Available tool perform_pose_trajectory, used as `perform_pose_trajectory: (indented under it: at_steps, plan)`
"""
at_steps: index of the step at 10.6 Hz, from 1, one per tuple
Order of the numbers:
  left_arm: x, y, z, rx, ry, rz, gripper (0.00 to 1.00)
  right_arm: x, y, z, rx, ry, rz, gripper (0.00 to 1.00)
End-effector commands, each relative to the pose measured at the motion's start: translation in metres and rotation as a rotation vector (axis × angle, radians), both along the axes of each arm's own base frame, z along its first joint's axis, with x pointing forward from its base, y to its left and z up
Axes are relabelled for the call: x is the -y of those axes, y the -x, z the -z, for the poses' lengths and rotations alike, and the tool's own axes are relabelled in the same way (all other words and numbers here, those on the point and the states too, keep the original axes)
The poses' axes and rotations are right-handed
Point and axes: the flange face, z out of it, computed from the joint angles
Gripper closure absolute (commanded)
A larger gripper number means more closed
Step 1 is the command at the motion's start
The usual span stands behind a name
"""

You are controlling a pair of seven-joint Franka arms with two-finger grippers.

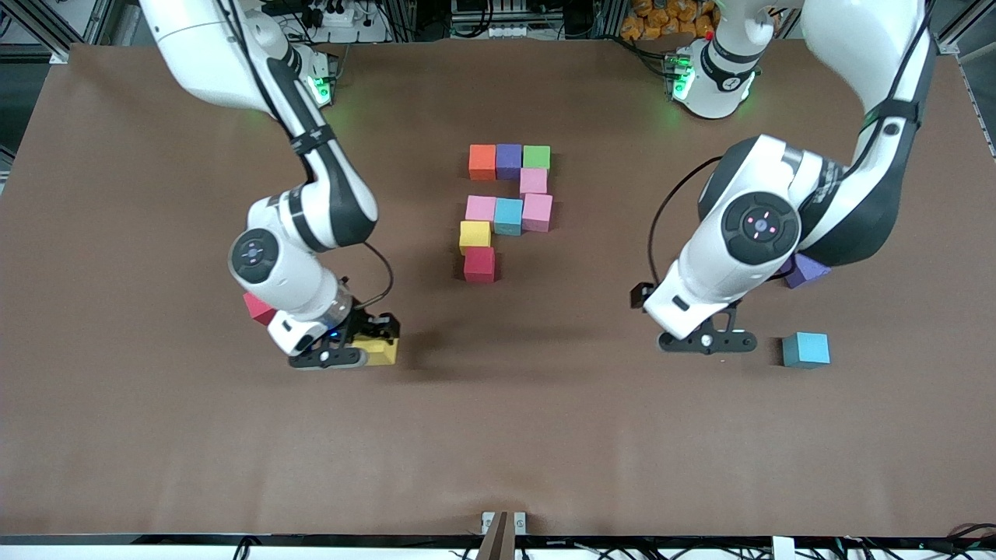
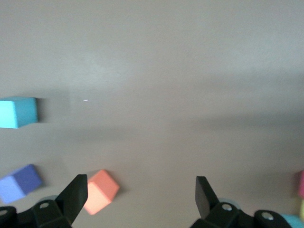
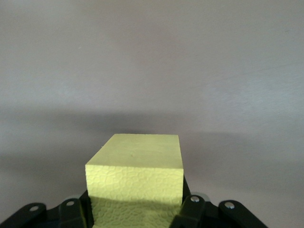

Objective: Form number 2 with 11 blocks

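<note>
While my right gripper point(image 1: 366, 348) is clamped on the yellow block point(image 1: 377, 350), well off the number 2 point(image 1: 507, 208) toward the right arm's end, I should seat it squarely beside the red cube point(image 1: 479, 264) (bottom row). My left gripper point(image 1: 706, 340) waits, spread wide.

We list the table point(image 1: 156, 435) as plain matte brown. In the number 2 point(image 1: 507, 210) we count blocks in orange point(image 1: 482, 162), purple point(image 1: 509, 160) and green point(image 1: 536, 158), three pink, one light blue point(image 1: 508, 216), one yellow point(image 1: 475, 236) and one red point(image 1: 479, 264). Loose cubes: a yellow block point(image 3: 137, 175) with pebbled faces, a red one point(image 1: 257, 308), a purple one point(image 1: 808, 270), a light blue one point(image 1: 805, 349) and an orange one point(image 2: 99, 191). Both arms we record as white with black joints and black fingers point(image 2: 73, 197).
</note>
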Motion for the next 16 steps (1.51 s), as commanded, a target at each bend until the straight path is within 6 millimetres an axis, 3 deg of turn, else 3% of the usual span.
perform_pose_trajectory:
  at_steps: [1, 3, 5, 9, 13, 15, 16]
  plan:
    - [-0.056, 0.020, -0.008, 0.005, -0.059, 0.094, 0.00, -0.054, 0.013, -0.009, 0.024, -0.017, -0.059, 0.54]
    - [-0.135, 0.020, 0.001, -0.024, -0.039, 0.197, 0.00, -0.105, 0.025, -0.016, 0.059, -0.021, -0.164, 0.57]
    - [-0.193, 0.027, 0.015, -0.068, 0.069, 0.188, 0.00, -0.144, 0.038, -0.015, 0.102, -0.018, -0.336, 0.57]
    - [-0.190, 0.074, 0.054, -0.044, 0.031, 0.207, 0.00, -0.183, 0.069, -0.003, 0.143, 0.011, -0.715, 0.61]
    - [-0.190, 0.109, 0.100, -0.073, 0.028, 0.238, 0.00, -0.227, 0.111, 0.012, 0.151, 0.014, -0.950, 0.62]
    - [-0.166, 0.125, 0.116, -0.092, 0.028, 0.296, 0.00, -0.246, 0.137, 0.027, 0.105, 0.023, -1.037, 0.64]
    - [-0.164, 0.128, 0.123, -0.084, 0.033, 0.306, 0.00, -0.249, 0.145, 0.035, 0.078, 0.032, -1.098, 0.65]
